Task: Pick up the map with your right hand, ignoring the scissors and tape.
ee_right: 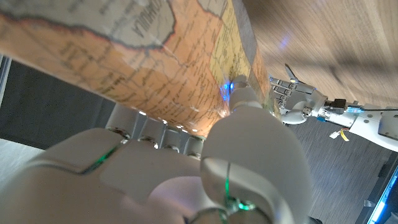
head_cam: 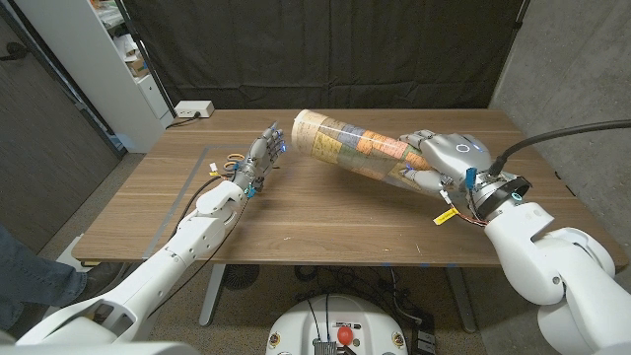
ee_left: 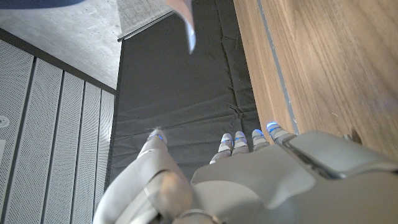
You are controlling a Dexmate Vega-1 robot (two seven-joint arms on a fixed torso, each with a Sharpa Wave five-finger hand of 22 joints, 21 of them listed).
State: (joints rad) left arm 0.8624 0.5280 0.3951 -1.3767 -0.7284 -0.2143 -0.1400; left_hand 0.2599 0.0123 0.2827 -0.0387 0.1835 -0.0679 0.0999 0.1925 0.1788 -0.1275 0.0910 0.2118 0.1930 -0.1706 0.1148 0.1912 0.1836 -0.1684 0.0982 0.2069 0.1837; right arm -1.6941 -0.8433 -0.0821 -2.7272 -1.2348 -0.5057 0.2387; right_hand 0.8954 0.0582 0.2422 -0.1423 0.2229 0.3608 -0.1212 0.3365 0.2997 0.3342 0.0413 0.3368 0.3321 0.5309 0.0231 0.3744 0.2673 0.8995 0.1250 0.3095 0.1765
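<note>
The map [head_cam: 350,141] is a rolled tube printed in orange, yellow and green. My right hand [head_cam: 442,158] grips its near end and holds it off the table, the far end pointing toward the back middle. In the right wrist view the map [ee_right: 143,56] lies across my fingers [ee_right: 245,99]. My left hand [head_cam: 262,155] hovers edge-on above the table's left middle, fingers apart, holding nothing. The left hand [ee_left: 249,180] reaches toward the table's far edge in its wrist view. Scissors with orange handles [head_cam: 233,160] lie just left of that hand.
A white power strip [head_cam: 194,109] sits at the back left corner. A white shelf unit [head_cam: 118,59] stands left of the table. A black curtain hangs behind. A person's leg [head_cam: 20,271] shows at the lower left edge.
</note>
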